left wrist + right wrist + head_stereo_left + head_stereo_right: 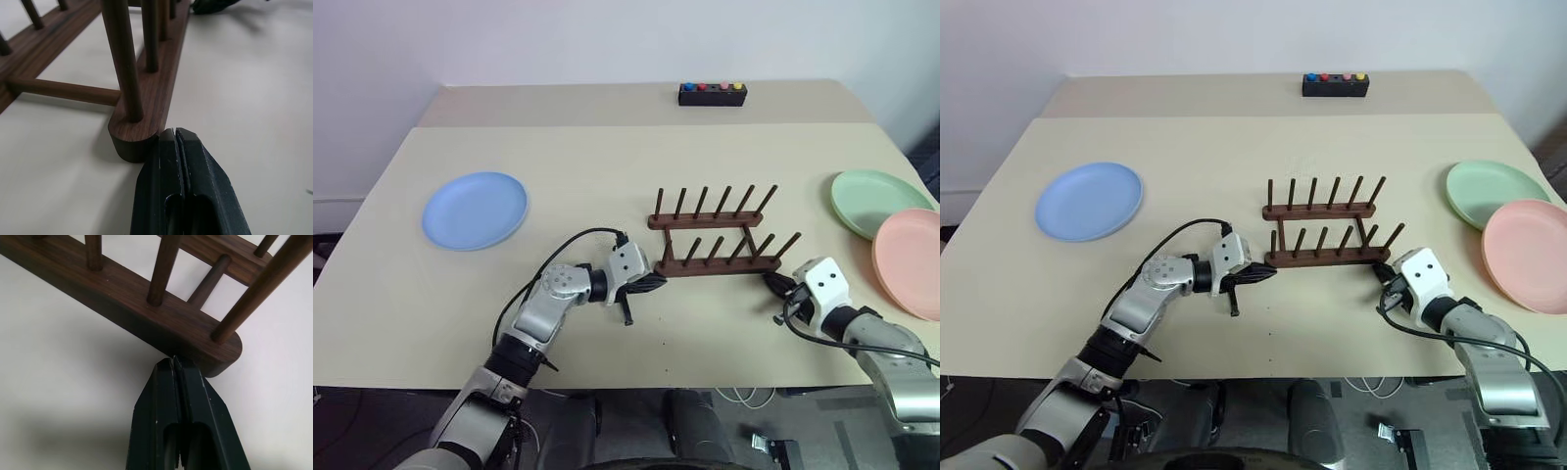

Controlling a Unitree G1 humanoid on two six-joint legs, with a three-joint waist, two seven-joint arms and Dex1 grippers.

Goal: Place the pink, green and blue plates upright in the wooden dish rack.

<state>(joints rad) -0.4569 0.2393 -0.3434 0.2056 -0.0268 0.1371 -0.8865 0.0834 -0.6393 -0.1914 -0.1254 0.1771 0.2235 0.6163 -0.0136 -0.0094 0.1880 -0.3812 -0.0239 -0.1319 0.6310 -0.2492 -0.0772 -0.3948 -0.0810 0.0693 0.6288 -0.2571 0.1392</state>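
Wooden dish rack (715,235) carries no readable label or brand.

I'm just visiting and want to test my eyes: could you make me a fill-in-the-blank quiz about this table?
1. The rack holds ____ plates.
2. The blue plate lies flat on the robot's ____ side.
3. The pink plate partly overlaps the ____ plate.
4. Both the left gripper and the right gripper have their fingers ____, each at one end of the rack's near rail.

Missing words: no; left; green; shut
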